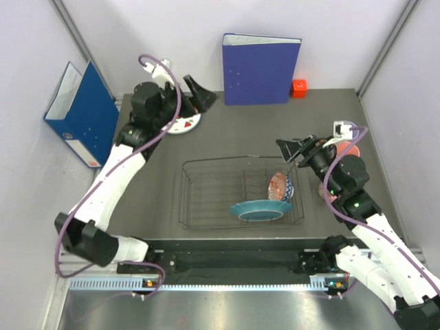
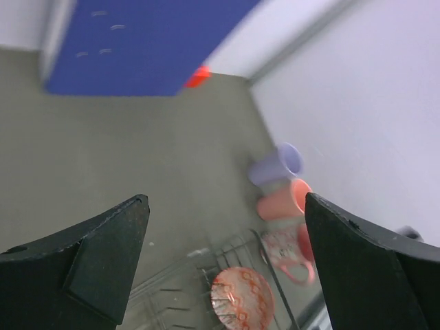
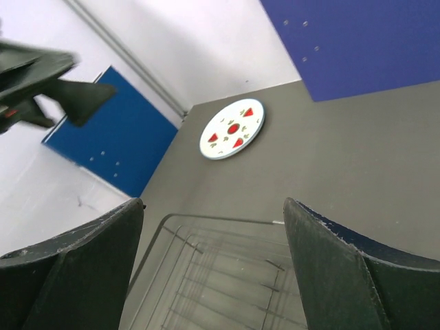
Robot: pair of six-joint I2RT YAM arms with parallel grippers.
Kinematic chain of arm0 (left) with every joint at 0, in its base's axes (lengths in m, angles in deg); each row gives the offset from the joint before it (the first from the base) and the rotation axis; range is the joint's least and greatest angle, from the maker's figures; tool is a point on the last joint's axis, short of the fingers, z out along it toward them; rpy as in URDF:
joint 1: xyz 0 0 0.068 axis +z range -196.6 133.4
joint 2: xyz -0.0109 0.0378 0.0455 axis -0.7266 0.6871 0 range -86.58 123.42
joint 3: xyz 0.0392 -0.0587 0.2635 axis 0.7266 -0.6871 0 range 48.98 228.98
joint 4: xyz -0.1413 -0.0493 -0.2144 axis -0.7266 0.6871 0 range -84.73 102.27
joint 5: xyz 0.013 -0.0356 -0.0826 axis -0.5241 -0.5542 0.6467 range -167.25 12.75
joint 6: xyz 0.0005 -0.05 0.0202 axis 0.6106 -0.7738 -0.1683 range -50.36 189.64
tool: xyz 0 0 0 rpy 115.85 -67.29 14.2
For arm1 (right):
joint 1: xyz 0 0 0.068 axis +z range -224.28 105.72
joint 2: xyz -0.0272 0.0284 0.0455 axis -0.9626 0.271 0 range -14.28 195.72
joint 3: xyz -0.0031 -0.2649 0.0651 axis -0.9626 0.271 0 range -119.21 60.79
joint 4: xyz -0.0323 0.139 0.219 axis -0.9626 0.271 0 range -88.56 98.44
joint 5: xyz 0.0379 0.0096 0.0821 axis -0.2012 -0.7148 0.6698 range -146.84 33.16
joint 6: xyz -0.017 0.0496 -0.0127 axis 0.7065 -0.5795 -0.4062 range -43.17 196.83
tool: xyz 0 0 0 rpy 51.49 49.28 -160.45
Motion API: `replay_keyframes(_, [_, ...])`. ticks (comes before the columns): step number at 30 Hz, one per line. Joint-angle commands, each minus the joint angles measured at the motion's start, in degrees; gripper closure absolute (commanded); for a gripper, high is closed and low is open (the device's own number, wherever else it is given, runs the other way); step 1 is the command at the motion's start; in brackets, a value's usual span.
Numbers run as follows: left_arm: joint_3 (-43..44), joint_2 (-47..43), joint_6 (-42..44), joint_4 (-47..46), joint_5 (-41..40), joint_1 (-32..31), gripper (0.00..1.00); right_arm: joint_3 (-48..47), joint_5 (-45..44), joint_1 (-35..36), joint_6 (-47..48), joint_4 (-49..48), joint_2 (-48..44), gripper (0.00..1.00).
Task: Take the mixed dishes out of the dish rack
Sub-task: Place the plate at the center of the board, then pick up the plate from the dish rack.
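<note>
Above: the dish rack [image 1: 206,199] mid-worktop holds the teal plate [image 1: 260,210] and patterned bowl [image 1: 279,185]; the white plate [image 1: 188,125] lies outside, far left. Left wrist: left gripper [image 2: 227,199] jaws apart, empty; lavender cup [image 2: 278,163] outside the rack. Right wrist: right gripper [image 3: 213,205] jaws apart, empty.

Bare tabletop [image 1: 254,130] lies open between the left claw [image 1: 199,98] and the right claw [image 1: 293,151]. Past the left claw stands a blue binder [image 1: 260,69]. Beneath the right claw, the rack [image 1: 206,199] wires, a bowl [image 1: 278,185] and a teal plate [image 1: 260,210] block the way.
</note>
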Motion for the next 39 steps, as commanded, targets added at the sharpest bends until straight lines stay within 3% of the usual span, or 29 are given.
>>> replay_keyframes(1, [-8.04, -2.72, 13.25, -5.72, 9.07, -3.44, 0.01, -2.79, -3.89, 0.52, 1.58, -0.92, -2.41, 0.17])
replay_keyframes(4, [-12.44, -5.62, 26.0, 0.05, 11.62, -8.45, 0.01, -2.79, -3.89, 0.44, 3.08, -0.14, -3.64, 0.16])
replay_keyframes(8, [-14.03, -6.68, 33.34, 6.93, 24.79, -13.63, 0.01, -2.0, -4.42, 0.44, 3.34, 0.22, -4.43, 0.16])
replay_keyframes(11, [-12.37, -6.51, 37.21, 13.32, 21.99, -18.72, 0.01, -1.99, -3.19, 0.52, 2.99, 0.22, -3.82, 0.17])
replay_keyframes(20, [-22.29, -12.48, 47.33, 12.57, 14.09, -34.64, 0.01, -0.59, -2.39, 0.52, 2.64, 0.4, -4.08, 0.18])
replay_keyframes(26, [-25.81, -11.44, 48.12, 9.32, 10.49, -38.61, 0.01, 0.11, -2.31, 0.52, 2.29, 0.4, -3.82, 0.18])
replay_keyframes(39, [-23.35, -8.0, 53.74, 6.59, 6.26, -38.7, 0.01, 0.99, -0.55, 0.52, 2.46, 0.83, -3.91, 0.19])
